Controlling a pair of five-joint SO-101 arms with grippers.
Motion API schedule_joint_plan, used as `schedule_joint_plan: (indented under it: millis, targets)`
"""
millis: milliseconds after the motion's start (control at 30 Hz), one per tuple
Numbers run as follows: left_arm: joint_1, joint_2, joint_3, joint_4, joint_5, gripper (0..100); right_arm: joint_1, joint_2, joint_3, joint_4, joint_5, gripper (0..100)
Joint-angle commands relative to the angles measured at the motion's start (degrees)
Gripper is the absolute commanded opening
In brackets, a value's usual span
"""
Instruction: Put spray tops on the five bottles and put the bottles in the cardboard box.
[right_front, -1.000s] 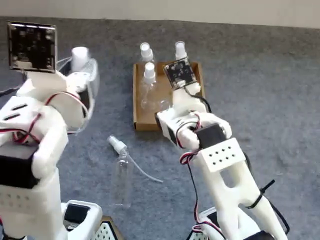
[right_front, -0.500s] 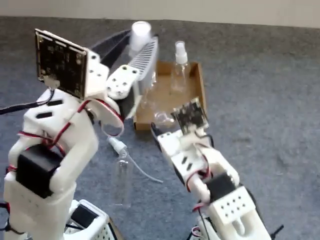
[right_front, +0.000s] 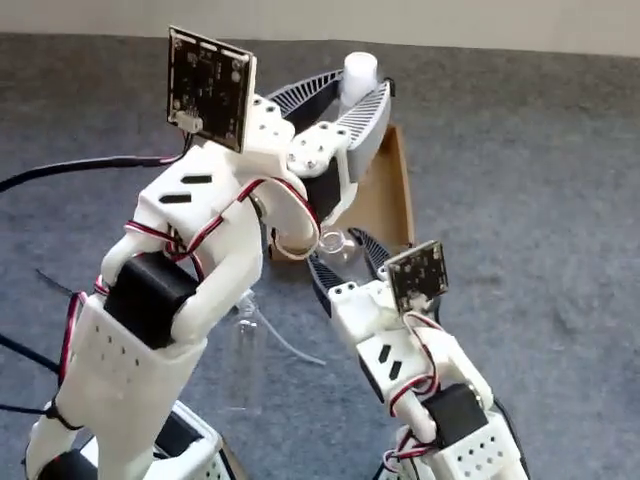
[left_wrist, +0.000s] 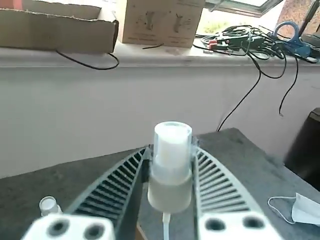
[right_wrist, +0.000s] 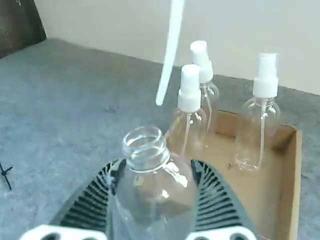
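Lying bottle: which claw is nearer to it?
Right. The right claw, holding an open bottle, is by the near edge of the box, close to the lying bottle; the left claw, holding a spray top, is over the box, farther off.

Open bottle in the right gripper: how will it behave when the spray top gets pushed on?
The bottle looks empty and clear-walled, so it is probably light and may squash a little under a hard squeeze. Its round, smooth body sits between the ribbed fingers of the right gripper, so it may twist or tilt if the spray top presses off-centre.
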Motion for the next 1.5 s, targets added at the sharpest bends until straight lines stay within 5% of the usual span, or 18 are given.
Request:
schedule_joint_plan:
  millis: [0, 1467]
  targets:
    - [0.4, 0.2, -0.2, -1.7, 1.2, 1, -0.2, -4.4, 0.6, -1.3, -1.2, 0.5]
    - [0.7, -8.2, 11.2, -0.4, 1.3, 1, -0.1, -5.1, 0.8, -1.5, -1.4, 0.5]
